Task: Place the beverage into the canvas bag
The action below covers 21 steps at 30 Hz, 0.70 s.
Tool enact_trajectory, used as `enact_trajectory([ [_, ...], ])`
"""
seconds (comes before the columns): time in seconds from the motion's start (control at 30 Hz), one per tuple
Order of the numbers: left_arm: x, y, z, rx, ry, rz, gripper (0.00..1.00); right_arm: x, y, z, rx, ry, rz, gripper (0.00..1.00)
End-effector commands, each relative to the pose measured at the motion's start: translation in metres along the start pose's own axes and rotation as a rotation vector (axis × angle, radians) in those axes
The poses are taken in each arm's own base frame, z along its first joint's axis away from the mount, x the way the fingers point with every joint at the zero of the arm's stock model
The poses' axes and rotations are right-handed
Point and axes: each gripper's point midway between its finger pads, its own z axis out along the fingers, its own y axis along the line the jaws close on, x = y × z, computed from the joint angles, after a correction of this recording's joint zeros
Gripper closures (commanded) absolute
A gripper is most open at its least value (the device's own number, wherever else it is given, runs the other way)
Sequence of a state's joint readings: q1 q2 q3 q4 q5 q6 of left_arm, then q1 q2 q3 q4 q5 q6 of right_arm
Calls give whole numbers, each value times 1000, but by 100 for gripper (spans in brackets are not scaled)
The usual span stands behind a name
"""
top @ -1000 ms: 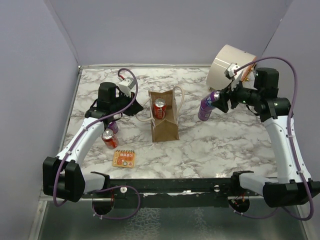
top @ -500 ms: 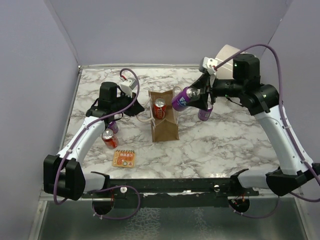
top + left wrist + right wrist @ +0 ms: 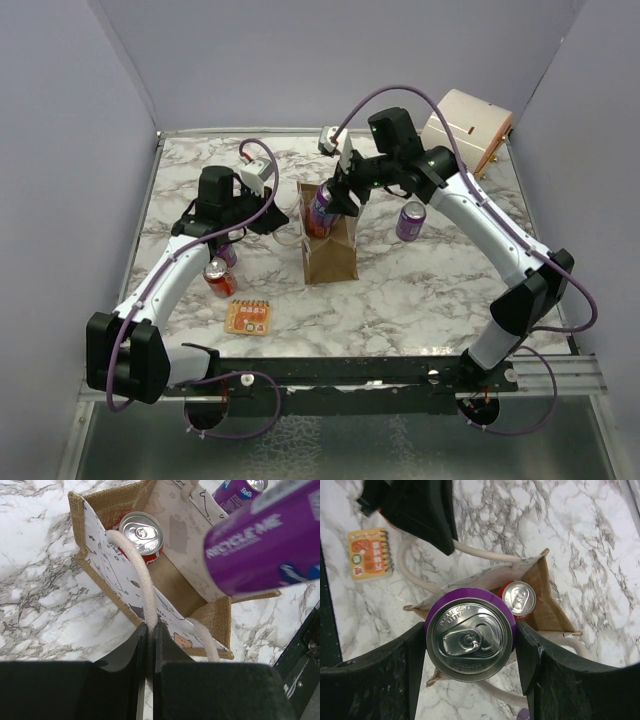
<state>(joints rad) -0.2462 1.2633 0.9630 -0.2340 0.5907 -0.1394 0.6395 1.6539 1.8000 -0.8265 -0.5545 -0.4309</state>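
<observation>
The tan canvas bag (image 3: 330, 255) stands upright mid-table with a red can (image 3: 142, 532) inside it. My left gripper (image 3: 272, 215) is shut on the bag's cream handle (image 3: 140, 575), jaws pinching the rope (image 3: 149, 630). My right gripper (image 3: 338, 193) is shut on a purple beverage can (image 3: 322, 208) and holds it tilted above the bag's open mouth, next to the red can (image 3: 518, 597). The purple can shows at the lower middle of the right wrist view (image 3: 470, 635) and shows at the upper right of the left wrist view (image 3: 265, 540).
A second purple can (image 3: 411, 221) stands right of the bag. A red can (image 3: 219, 277) and a purple can (image 3: 228, 252) sit under the left arm. An orange notepad (image 3: 249, 317) lies near the front. A cream drum-shaped container (image 3: 465, 130) lies at the back right.
My right arm has swung left with the purple can, from the right side of the table to over the bag's mouth. The left gripper has kept hold of the handle.
</observation>
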Motion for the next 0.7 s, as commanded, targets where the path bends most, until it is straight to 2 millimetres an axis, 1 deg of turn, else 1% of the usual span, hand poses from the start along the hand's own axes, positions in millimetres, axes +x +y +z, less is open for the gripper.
enact_trajectory([
  [0.0,-2,-12,-6,38,-34,32,100,-15,-31,10,137,-25,-81,99],
  [0.1,0,-13,-7,39,-42,34,100,4,-36,20,148,26,-67,99],
  [0.3,0,-12,-8,35,-45,40,100,31,-32,30,114,125,-46,99],
  [0.33,1,-12,-7,36,-44,40,100,44,-31,36,105,165,-43,99],
  [0.43,1,-12,-6,40,-42,36,100,56,-31,41,94,208,-34,99],
  [0.67,7,-11,-3,49,-34,24,100,76,-29,53,73,251,-12,99],
])
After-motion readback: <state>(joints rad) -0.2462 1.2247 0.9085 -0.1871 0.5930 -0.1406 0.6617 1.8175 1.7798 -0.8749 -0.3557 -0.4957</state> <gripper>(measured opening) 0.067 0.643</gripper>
